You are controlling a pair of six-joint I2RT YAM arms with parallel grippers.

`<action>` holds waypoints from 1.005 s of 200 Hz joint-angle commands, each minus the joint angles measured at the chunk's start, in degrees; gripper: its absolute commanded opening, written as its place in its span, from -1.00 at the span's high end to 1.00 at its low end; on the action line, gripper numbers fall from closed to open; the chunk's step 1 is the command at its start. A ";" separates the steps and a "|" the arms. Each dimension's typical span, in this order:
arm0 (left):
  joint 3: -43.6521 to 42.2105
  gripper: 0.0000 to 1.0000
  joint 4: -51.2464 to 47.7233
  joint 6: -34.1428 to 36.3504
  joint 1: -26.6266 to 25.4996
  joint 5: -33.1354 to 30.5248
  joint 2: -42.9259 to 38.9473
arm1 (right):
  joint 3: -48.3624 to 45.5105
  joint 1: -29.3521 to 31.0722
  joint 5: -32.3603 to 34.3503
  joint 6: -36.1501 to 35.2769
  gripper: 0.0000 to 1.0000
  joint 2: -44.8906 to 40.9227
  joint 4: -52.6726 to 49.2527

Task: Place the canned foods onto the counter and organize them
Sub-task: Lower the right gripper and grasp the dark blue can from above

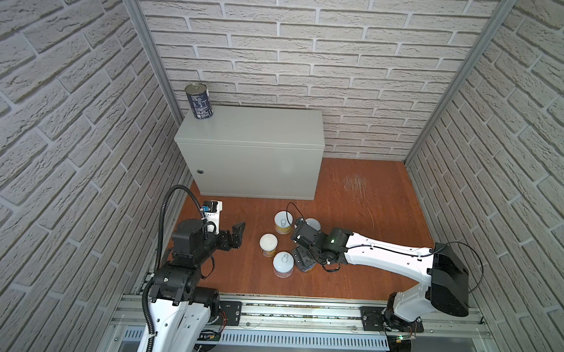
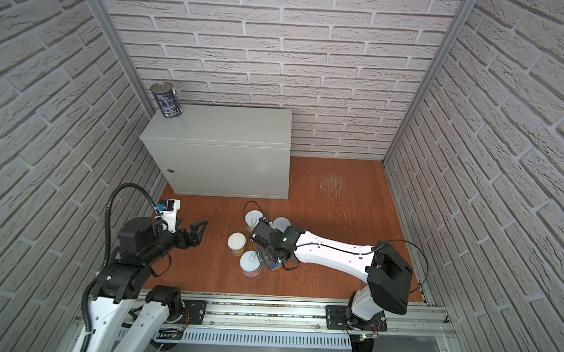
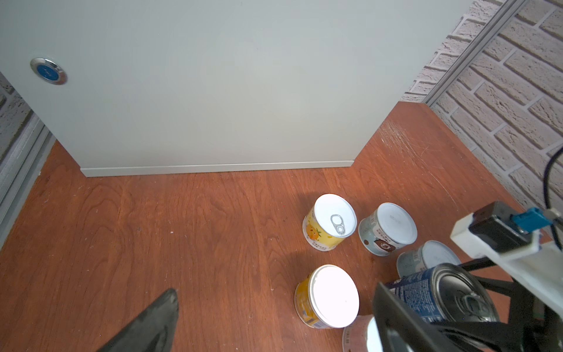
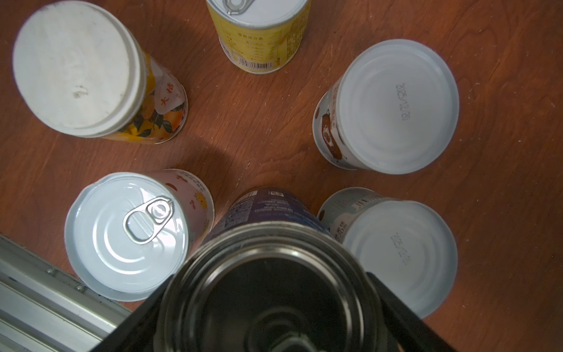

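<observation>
Left claw: the left claw (image 1: 239, 236) is released and empty; it is held over the floor (image 1: 354, 202) at the near left, well apart from the cans.
Right claw: the right claw (image 4: 265, 317) is placed over the dark-blue can (image 4: 268, 207), which stands on the floor near the middle. A finger (image 4: 402, 314) is seen on each side of its silver top. Whether the can is pressed yet cannot be told.
Step in hand: it is judged to be the grasp of this can, so that it can be carried to the table.
How to do it well: the can should be kept centred between the fingers and clamped on its wall, below the rim. A straight lift is advised, because the pink can (image 4: 131, 234) and the near white can (image 4: 399, 256) stand just beside it and could be knocked over.
Farther cans: the orange can (image 4: 76, 67), the yellow can (image 4: 259, 30) and the far white can (image 4: 390, 106) stand upright on the floor, a little apart.
Table: the table (image 1: 260, 124) is set at the far left against the wall. The second dark-blue can (image 1: 199, 101) stands upright on its far left corner, so a row could be started beside it.
Views: the fingers around the can are shown only by the wrist views, since in both top views the can is mostly hidden under the claw. The table top is shown only by the top views. The lock (image 3: 48, 70) is seen closely in the left wrist view.
</observation>
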 commanded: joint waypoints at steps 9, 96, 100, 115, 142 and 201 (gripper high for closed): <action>-0.55 -0.96 3.01 0.43 0.20 1.02 0.29 | -2.10 0.30 0.33 2.08 -0.72 -0.74 1.03; -0.55 -0.96 2.75 0.00 0.19 0.68 0.64 | -4.31 0.30 -1.26 2.81 -0.78 -1.59 4.56; -0.55 -0.96 2.75 0.00 0.20 0.61 0.64 | -4.69 0.25 -1.61 2.93 -0.79 -1.96 5.22; -0.64 -0.96 2.75 -0.03 0.15 0.59 0.71 | -5.67 0.27 -2.01 3.33 -0.81 -2.89 6.68; -0.57 -0.96 2.75 -0.09 0.23 0.59 0.81 | -5.58 0.31 -0.94 3.22 -0.84 -2.71 6.23; -0.65 -0.97 2.71 -0.18 0.20 0.55 0.97 | -4.34 0.24 -1.00 2.34 -0.80 -1.43 5.95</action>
